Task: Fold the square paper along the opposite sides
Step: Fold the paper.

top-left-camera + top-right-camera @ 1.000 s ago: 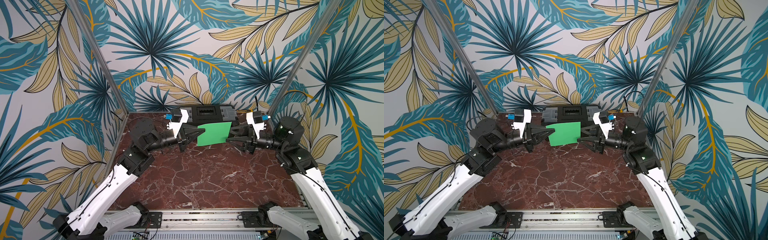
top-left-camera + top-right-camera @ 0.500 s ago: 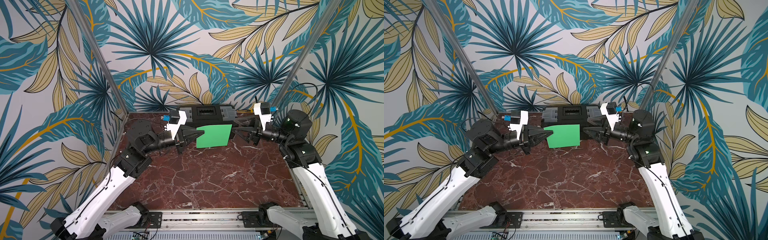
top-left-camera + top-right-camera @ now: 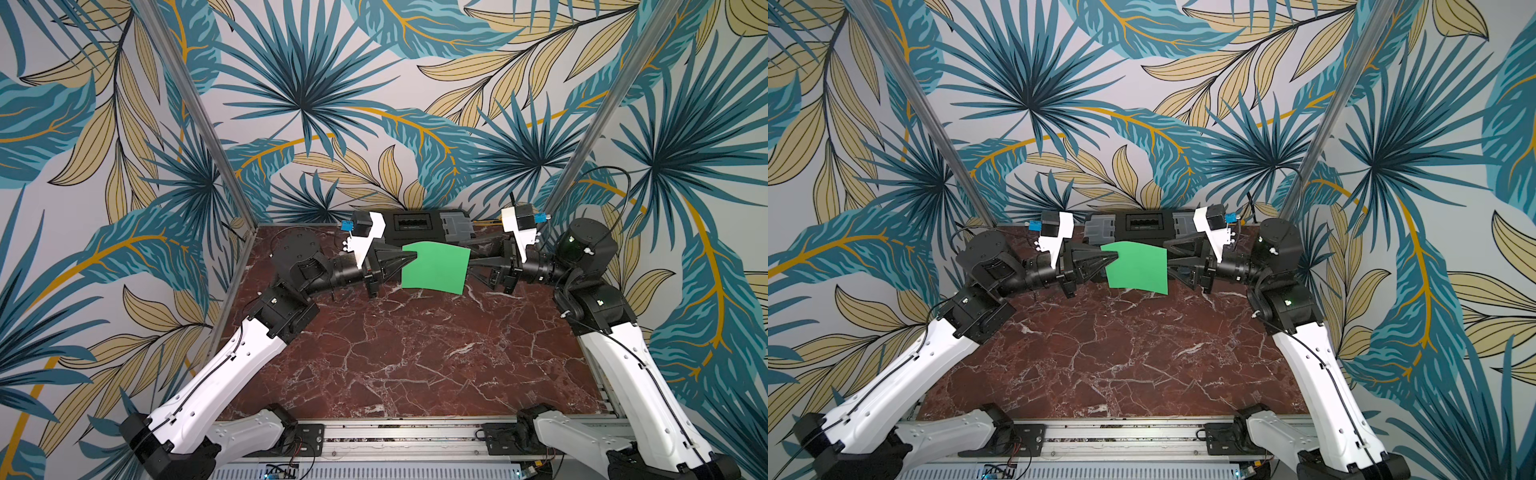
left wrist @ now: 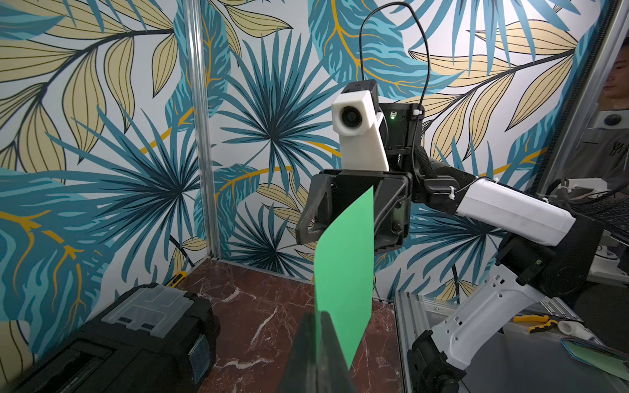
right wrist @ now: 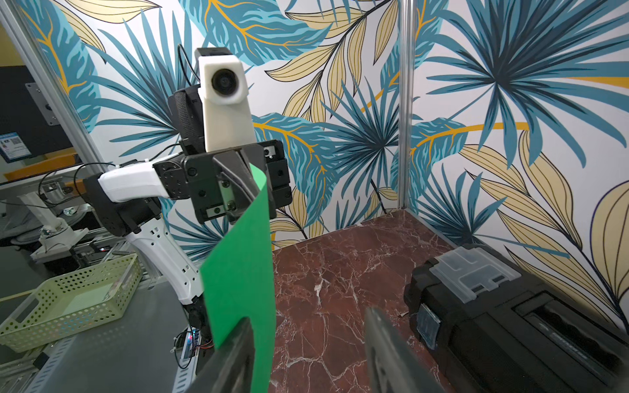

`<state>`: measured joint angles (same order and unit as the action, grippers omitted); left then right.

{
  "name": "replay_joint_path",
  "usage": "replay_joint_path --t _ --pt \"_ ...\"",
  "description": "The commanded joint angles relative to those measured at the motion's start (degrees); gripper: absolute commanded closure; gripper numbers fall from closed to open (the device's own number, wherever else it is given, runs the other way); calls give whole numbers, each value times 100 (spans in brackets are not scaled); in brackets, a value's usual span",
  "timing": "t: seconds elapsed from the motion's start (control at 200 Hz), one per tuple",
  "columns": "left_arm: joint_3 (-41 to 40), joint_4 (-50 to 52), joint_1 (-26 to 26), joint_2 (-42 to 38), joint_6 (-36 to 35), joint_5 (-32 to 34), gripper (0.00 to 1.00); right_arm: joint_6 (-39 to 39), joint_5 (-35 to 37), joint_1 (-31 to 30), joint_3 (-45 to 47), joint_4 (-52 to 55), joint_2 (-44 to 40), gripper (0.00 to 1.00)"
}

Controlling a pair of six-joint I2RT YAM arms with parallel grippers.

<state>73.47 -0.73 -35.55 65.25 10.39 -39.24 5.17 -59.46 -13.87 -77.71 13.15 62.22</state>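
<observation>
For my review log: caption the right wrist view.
Left end effector pinches the square paper aloft; right end effector open beside it.

One square paper, one black toolbox, one perforated basket, and two pincers: left pincer, right pincer.

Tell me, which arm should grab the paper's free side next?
Right, probably: the right hand is open at the free edge of the green paper; the left hand is shut on its opposite edge.
</observation>
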Motion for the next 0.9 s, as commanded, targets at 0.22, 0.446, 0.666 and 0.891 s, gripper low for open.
replay_joint_path --t 0.22,0.446,0.666,0.891 --pt "306 -163 4 20 7 431 100 -138 -83 -303 42 203 -52 45" --pt "308 -122 4 75 15 496 100 -148 -96 -481 -11 238 18 45" --pt "320 -149 4 127 42 468 100 -187 -44 -654 -93 302 139 44" --pt "291 -181 4 141 109 406 100 -279 73 -799 -196 373 318 40"
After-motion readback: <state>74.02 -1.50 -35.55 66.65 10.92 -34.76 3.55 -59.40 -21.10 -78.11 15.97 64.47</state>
